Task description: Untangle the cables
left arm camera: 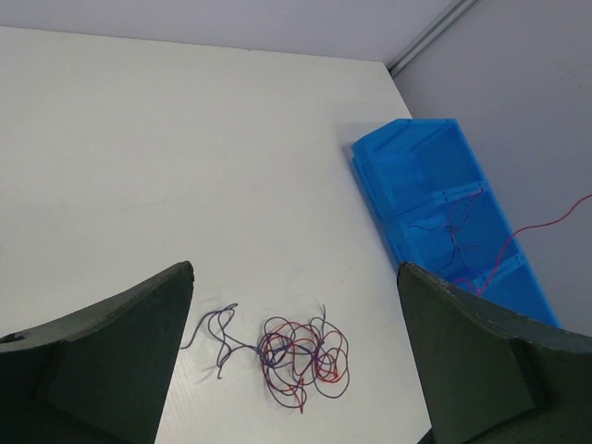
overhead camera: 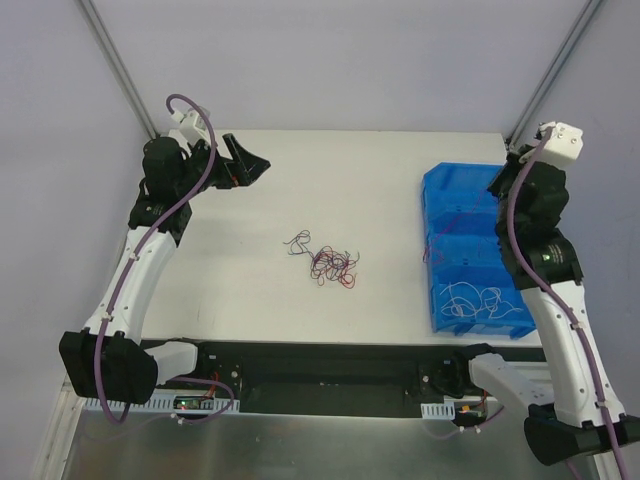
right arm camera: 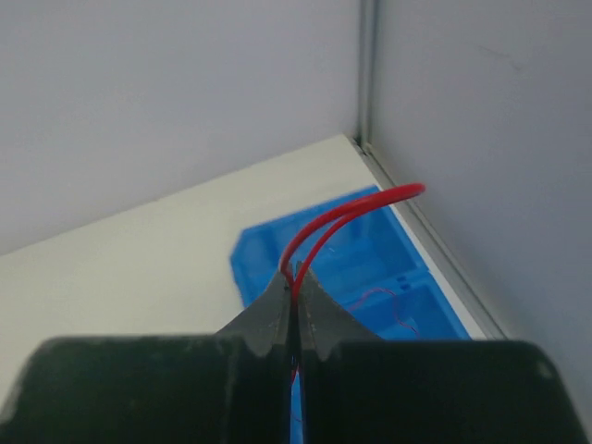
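The left gripper (left arm camera: 294, 270) is held spread wide, and nothing is gripped by it. It is positioned above the far left part of the table (overhead camera: 350, 170), well apart from the main clump. The clump of cables (overhead camera: 330, 265), made up of red and dark purple strands knotted together, is located on the table near its centre. A loose dark strand (overhead camera: 297, 241) is extended from the clump's left side. The right gripper (right arm camera: 294, 282) is pressed together on a red cable (right arm camera: 356, 208), which is pinched as a doubled loop between the fingertips and is arched upward and to the right. This gripper is raised over the blue bin (overhead camera: 460, 185), which is placed along the right edge of the table. White cables (overhead camera: 485, 300) are seen coiled in the near compartment of the bin. Thin dark strands (left arm camera: 453, 231) are visible in the middle compartment in the left wrist view
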Robot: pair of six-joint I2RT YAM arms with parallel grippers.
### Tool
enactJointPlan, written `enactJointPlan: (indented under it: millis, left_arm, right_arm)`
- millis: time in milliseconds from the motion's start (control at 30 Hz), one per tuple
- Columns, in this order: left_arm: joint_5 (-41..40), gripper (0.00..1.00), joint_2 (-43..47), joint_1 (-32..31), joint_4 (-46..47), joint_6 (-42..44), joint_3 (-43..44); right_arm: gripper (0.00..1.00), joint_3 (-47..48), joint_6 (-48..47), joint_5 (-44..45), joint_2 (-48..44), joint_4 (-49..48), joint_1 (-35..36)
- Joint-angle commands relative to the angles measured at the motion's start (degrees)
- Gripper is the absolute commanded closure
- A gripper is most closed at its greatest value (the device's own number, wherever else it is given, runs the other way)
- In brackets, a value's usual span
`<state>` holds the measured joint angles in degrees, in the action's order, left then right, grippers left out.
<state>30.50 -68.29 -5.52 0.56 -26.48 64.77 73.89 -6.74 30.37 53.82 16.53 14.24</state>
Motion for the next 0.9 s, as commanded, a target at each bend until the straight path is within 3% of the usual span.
enactJointPlan:
  millis: [0, 167, 400, 533, 667, 733, 867]
  left_arm:
    - [2.4, 0.1, -0.4, 0.6, 1.7, -0.9, 2.6]
    - [2.7, 0.1, -0.6, 0.6, 1.7, -0.9, 2.6]
    - [2.9, 0.1, -0.6, 0.6, 1.7, -0.9, 2.8]
    - [3.0, 0.1, -0.7, 0.6, 1.7, -1.0, 2.9]
    - [3.8, 0.1, -0.5, 0.6, 1.7, -1.3, 3.0]
    - [3.8, 0.1, -0.4, 0.6, 1.8, -1.4, 2.9]
    - [4.0, 0.1, -0.6, 0.6, 2.0, -1.6, 3.0]
  right_arm:
    - [1.0, -7.2, 0.6, 9.9, 1.2, 0.9, -3.7]
    - [1.0, -13.1, 11.6, 7.8, 7.2, 4.6, -11.9]
    - [1.0, -13.3, 26.9, -16.6, 21.7, 12.6, -23.2]
    - [0.98, -13.2, 27.0, -12.9, 24.7, 14.2, -24.7]
    - [0.62, -10.3, 21.2, -15.8, 26.8, 15.9, -24.7]
    - [0.49, -9.5, 18.4, -17.4, 25.9, 16.4, -24.3]
    - [0.38, -9.9, 13.9, -13.9, 20.7, 15.5, -22.2]
